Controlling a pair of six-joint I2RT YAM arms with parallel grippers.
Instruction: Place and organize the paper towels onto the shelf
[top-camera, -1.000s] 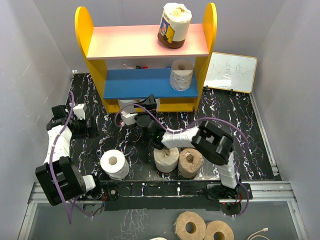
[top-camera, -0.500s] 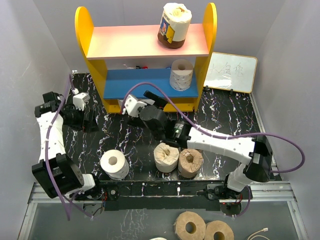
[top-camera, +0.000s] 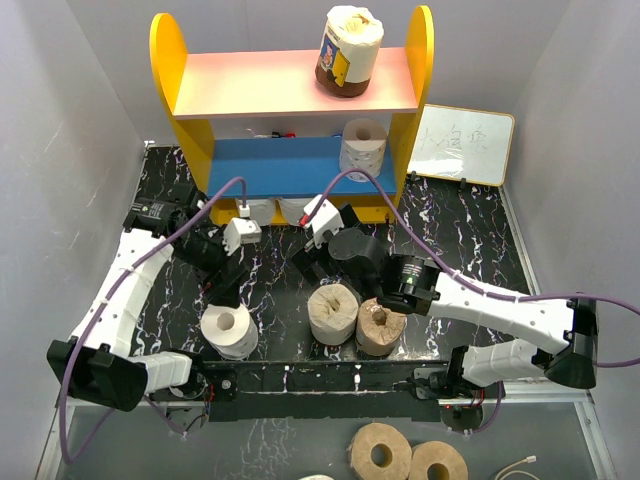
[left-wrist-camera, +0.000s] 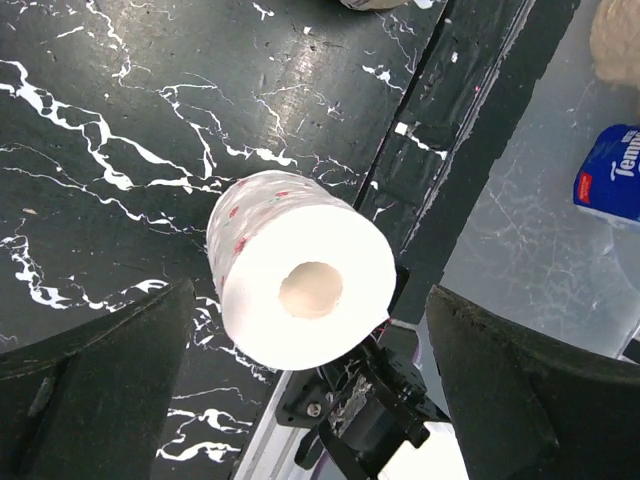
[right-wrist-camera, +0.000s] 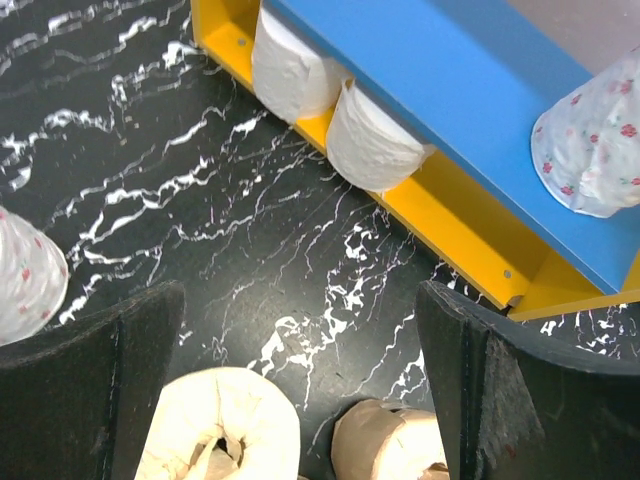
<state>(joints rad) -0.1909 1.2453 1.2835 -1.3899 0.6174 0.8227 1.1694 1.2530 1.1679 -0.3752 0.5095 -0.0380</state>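
Bench: black marbled top between grey walls; I watch it from overhead and from both wrists.
Shelf: the shelf stands at the far side of the bench, with a whiteboard leaning just to its right.
Upper board: one wrapped roll, upright, near the right panel.
Lower board: one white roll, upright, at the right end.
Under shelf: two low rolls side by side beneath the blue board.
Front left: front roll, upright, core facing up.
Front centre: two tan rolls, just beside each other.
Left gripper: left gripper has its jaws wide apart and grips nothing; I read it above the front roll, with one finger to either side.
Right gripper: right gripper has its jaws wide apart and is empty, over bare bench between the shelf and the tan rolls.
Off bench: two spare rolls lie below the near edge.
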